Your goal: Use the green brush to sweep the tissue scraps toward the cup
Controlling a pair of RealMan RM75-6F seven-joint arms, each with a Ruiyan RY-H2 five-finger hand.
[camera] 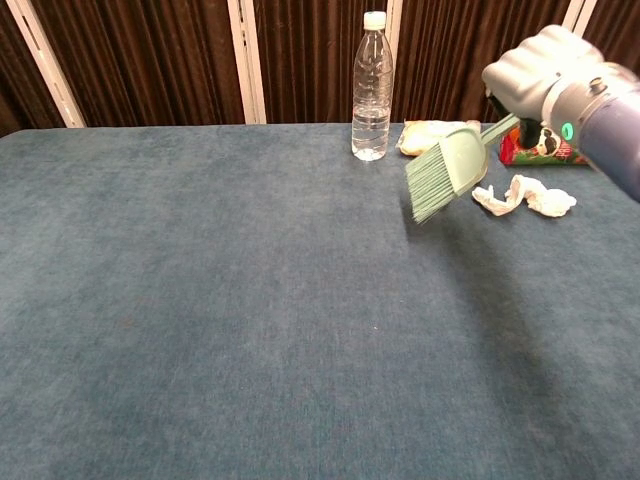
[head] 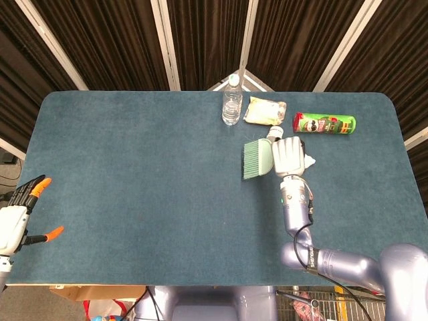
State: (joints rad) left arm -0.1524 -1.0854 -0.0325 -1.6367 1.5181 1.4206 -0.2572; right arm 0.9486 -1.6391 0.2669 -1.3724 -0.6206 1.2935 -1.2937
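My right hand (head: 287,156) (camera: 540,75) grips the handle of the green brush (head: 255,159) (camera: 447,175). The brush hangs above the table with its bristles pointing left, away from the tissue. A long crumpled tissue scrap (camera: 525,196) lies to the right of the brush head; in the head view only its tip (head: 309,160) shows past my hand. The white cup (head: 273,134) lies just behind the brush, mostly hidden, and the chest view does not show it. A small scrap seen earlier is covered by the brush. My left hand (head: 17,214) hovers at the table's left edge, holding nothing, fingers apart.
A clear water bottle (head: 231,100) (camera: 372,85) stands at the back. A yellow snack bag (head: 265,110) (camera: 432,138) lies to its right, then a green chip can (head: 324,124) on its side. The blue table (head: 134,167) stretches wide to the left.
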